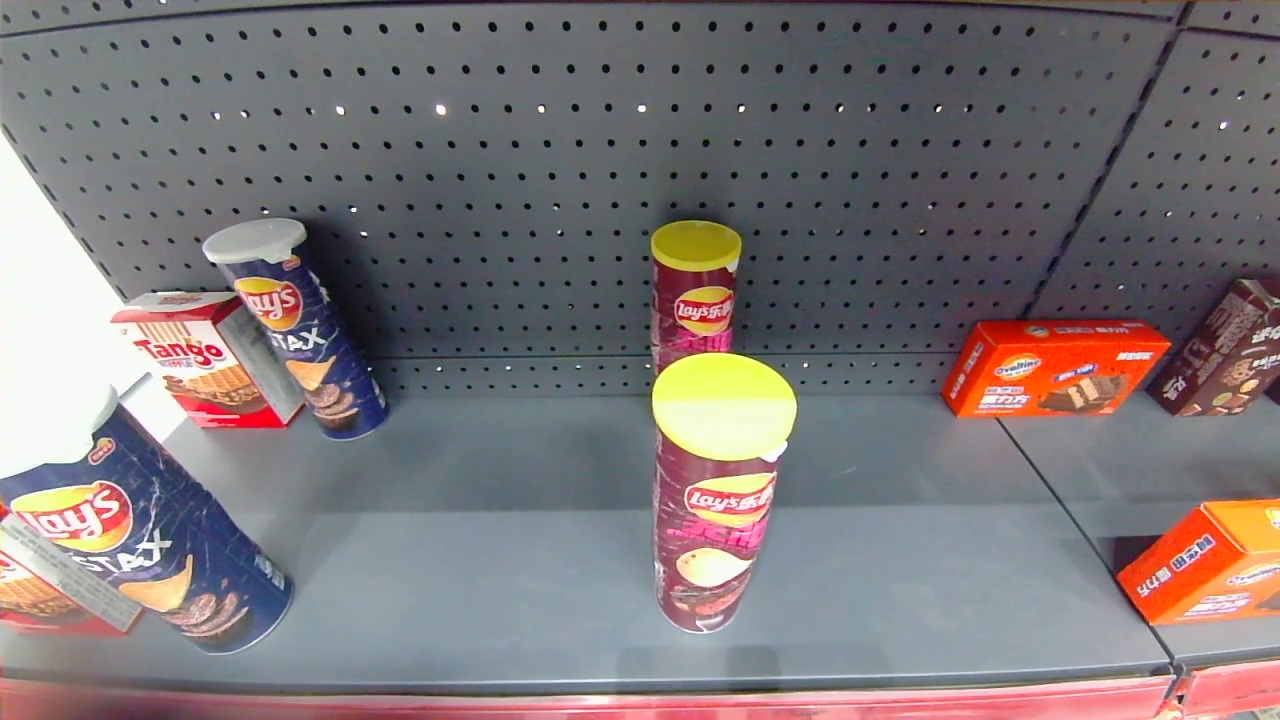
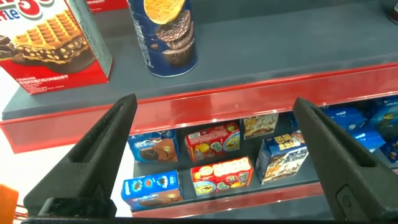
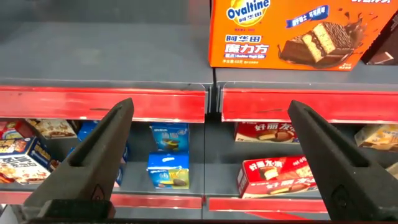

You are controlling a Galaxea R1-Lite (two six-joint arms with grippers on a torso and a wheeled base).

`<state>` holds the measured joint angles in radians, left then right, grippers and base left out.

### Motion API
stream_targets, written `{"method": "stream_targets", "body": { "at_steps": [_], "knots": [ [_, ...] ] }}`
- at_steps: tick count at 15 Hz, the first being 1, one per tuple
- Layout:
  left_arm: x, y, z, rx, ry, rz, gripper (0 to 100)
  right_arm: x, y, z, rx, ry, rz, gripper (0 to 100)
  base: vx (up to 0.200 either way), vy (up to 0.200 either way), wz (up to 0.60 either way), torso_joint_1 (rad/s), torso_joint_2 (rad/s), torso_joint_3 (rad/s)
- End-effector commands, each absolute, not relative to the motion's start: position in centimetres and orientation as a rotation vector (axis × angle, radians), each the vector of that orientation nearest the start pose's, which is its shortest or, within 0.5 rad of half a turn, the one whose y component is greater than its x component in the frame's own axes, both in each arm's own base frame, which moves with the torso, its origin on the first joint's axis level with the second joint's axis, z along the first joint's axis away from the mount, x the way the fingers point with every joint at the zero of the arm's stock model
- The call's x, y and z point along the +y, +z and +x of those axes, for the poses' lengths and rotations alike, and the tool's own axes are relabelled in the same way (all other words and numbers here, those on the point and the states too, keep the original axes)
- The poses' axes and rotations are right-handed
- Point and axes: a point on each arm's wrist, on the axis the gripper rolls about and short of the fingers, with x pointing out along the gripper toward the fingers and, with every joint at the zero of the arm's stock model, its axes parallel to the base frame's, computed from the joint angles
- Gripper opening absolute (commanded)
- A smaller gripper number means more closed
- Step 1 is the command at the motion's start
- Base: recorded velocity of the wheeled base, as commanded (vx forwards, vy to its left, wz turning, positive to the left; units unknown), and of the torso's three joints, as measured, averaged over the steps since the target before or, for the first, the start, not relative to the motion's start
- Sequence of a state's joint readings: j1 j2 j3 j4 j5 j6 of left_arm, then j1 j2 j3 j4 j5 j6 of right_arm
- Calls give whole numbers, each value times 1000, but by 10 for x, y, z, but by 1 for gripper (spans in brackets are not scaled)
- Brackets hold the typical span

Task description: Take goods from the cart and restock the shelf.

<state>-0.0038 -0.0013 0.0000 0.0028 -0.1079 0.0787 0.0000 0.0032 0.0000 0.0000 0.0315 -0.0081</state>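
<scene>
Left hand [image 2: 214, 104] spread, empty | right hand [image 3: 211, 104] spread, empty | both facing shelf [image 2: 280, 43]

My left gripper [image 2: 214, 107] hangs with jaws spread wide before the red front lip [image 2: 261, 92] of the grey shelf [image 2: 280, 46]. On it, a dark blue chip can [image 2: 165, 37] stands just beside a waffle box [image 2: 50, 46]. The lower shelf [image 2: 292, 182] holds what look like small biscuit boxes [image 2: 214, 140].

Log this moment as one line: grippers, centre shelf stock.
left gripper open, empty | right gripper open, empty | front maroon yellow-lidded cylindrical tube upright on grey metal shelf | rear matching tube upright
</scene>
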Motion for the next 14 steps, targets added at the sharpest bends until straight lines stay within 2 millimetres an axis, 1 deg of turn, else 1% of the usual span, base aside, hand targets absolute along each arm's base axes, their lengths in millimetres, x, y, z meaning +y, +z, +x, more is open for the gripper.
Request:
{"method": "stream_targets", "body": {
  "at_steps": [1,8,10,11,14],
  "knots": [
    [-2,75,-23,-1,-107,76,100,1,76,-23,3,32,-8,100,0,0,0,0,0,0],
    [-2,75,-23,-1,-107,70,100,1,76,-23,3,32,-8,100,0,0,0,0,0,0],
    [-2,75,-23,1,-80,60,100,1,76,-23,3,32,-8,100,0,0,0,0,0,0],
    [-1,75,-23,1,-72,60,100,1,76,-23,3,32,-8,100,0,-200,0,7,-2,2],
    [-1,75,-23,0,-71,35,100,1,76,-23,3,32,-8,100,0,0,0,0,0,0]
  ]
}}
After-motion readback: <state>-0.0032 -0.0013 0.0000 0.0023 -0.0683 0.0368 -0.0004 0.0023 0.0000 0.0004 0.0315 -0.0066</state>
